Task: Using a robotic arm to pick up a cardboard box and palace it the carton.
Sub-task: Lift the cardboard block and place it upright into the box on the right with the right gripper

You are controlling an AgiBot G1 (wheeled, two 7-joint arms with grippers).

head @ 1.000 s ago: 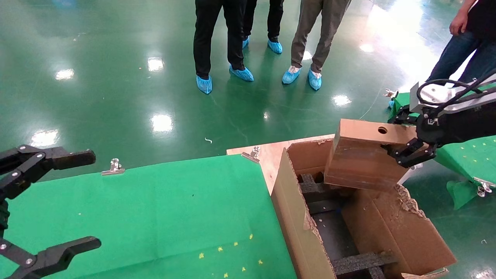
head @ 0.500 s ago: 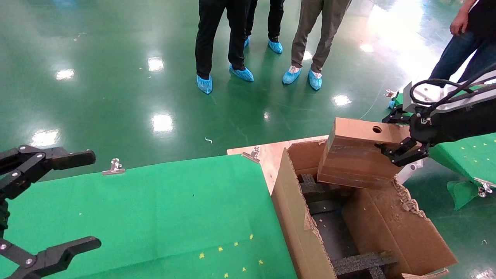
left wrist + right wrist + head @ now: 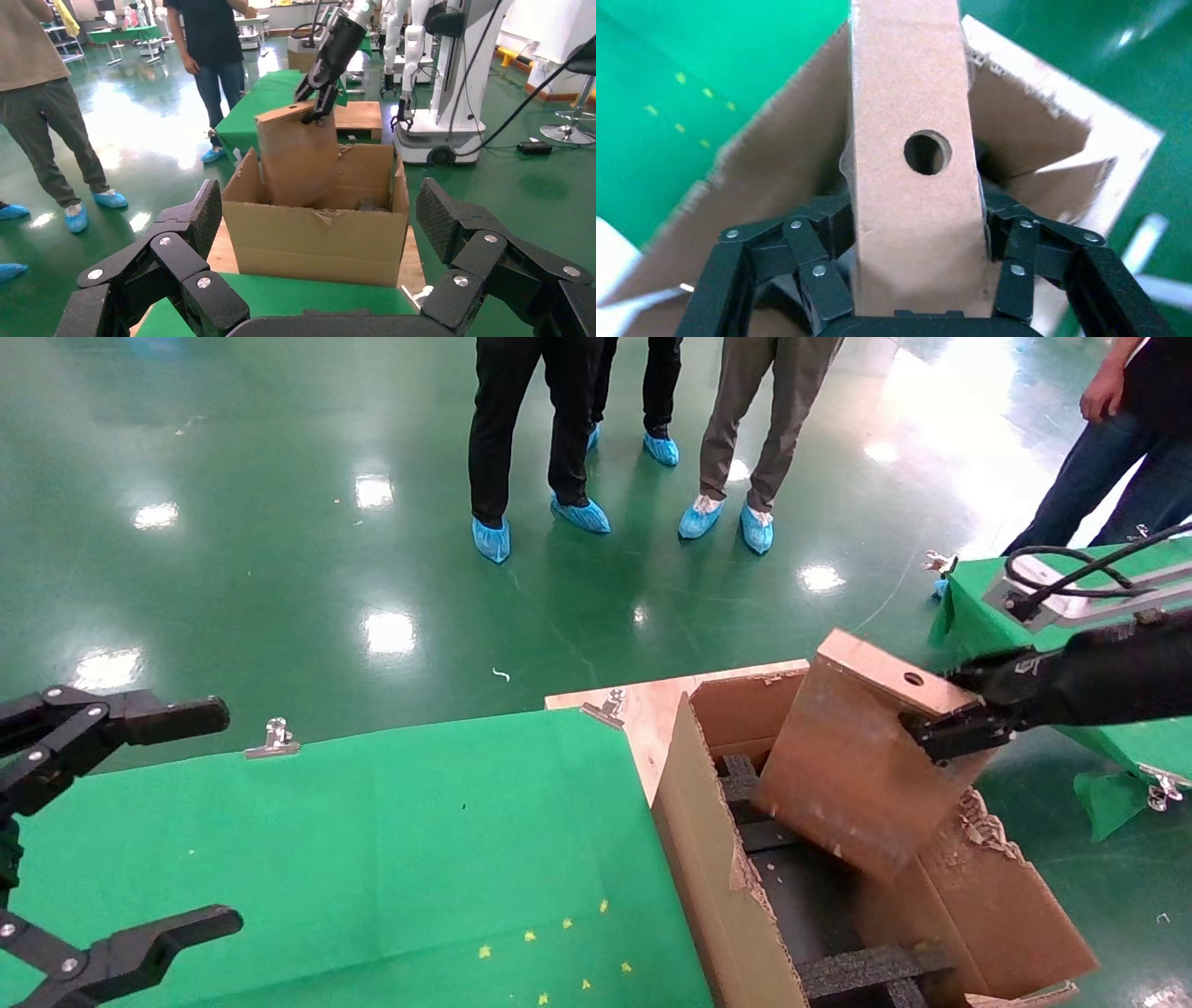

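My right gripper (image 3: 942, 727) is shut on the small brown cardboard box (image 3: 852, 766) at its holed narrow face. The box is tilted, its lower end down inside the large torn-flapped carton (image 3: 717, 887), above the black foam blocks (image 3: 861, 969). In the right wrist view the fingers (image 3: 814, 270) clamp both broad sides of the box (image 3: 909, 210) just behind the round hole. The left wrist view shows the box (image 3: 299, 161) leaning into the carton (image 3: 316, 239) with the right gripper (image 3: 318, 105) on top. My left gripper (image 3: 116, 822) is open and empty over the green table at the left.
A green-covered table (image 3: 372, 859) lies left of the carton, with metal clips (image 3: 275, 740) at its far edge. Another green table (image 3: 1117, 728) is at the right. Several people stand on the green floor beyond, one (image 3: 1108, 449) near the right arm.
My right gripper has swung the box from hovering over the carton's far end to a steep tilt, lowering its free end into the carton. The left arm has not moved.
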